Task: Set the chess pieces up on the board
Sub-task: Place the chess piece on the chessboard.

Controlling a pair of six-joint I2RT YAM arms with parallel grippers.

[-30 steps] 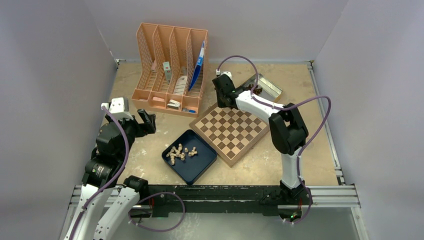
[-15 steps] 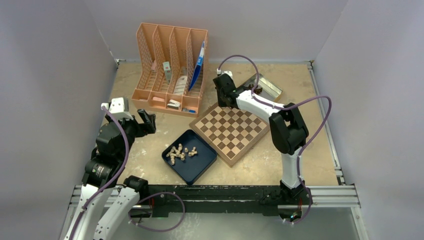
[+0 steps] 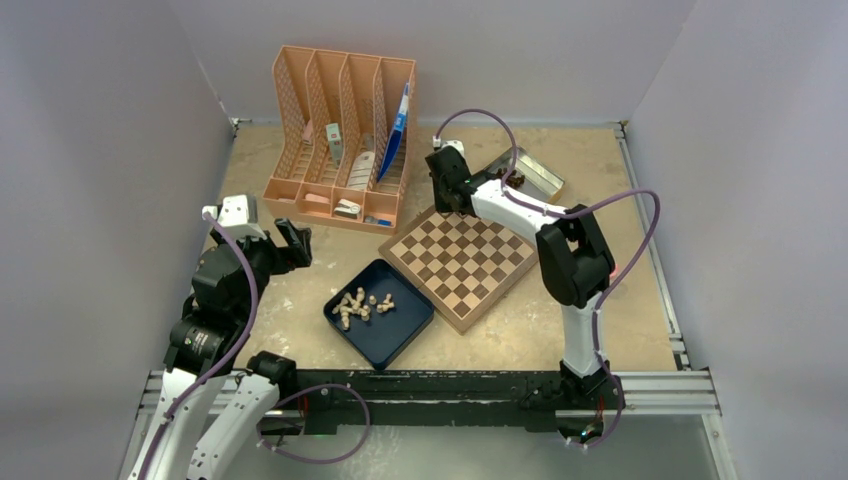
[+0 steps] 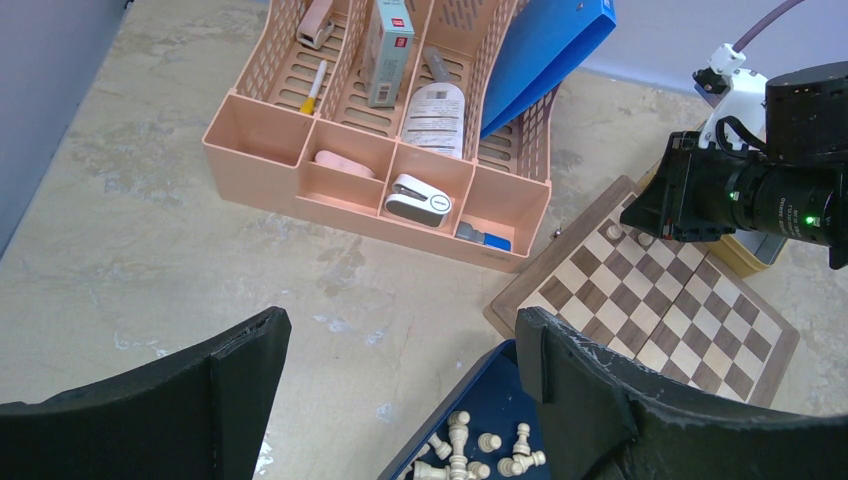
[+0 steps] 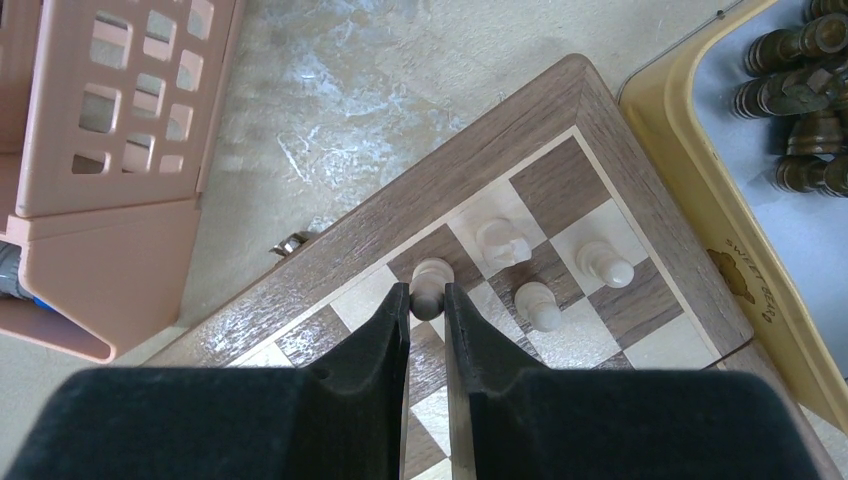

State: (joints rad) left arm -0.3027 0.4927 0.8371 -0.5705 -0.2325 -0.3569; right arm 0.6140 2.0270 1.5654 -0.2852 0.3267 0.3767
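Note:
The board (image 3: 460,262) lies mid-table, turned like a diamond; it also shows in the right wrist view (image 5: 560,150) and left wrist view (image 4: 660,290). My right gripper (image 5: 428,300) is shut on a pale chess piece (image 5: 430,273) over a dark square at the board's far corner (image 3: 441,207). Three more pale pieces (image 5: 545,305) stand on the squares beside it. Several pale chess pieces (image 3: 360,304) lie heaped in the dark blue tray (image 3: 400,335), also seen in the left wrist view (image 4: 470,450). My left gripper (image 4: 400,350) is open and empty above the table, left of the tray.
A peach desk organiser (image 3: 340,140) with a blue folder stands at the back left, close to the board's far corner. A yellow-rimmed tray (image 5: 700,200) with dark brown chess pieces (image 5: 805,60) sits beyond the board at the right.
My right gripper has shifted very slightly at the board's far corner. The left arm has not moved.

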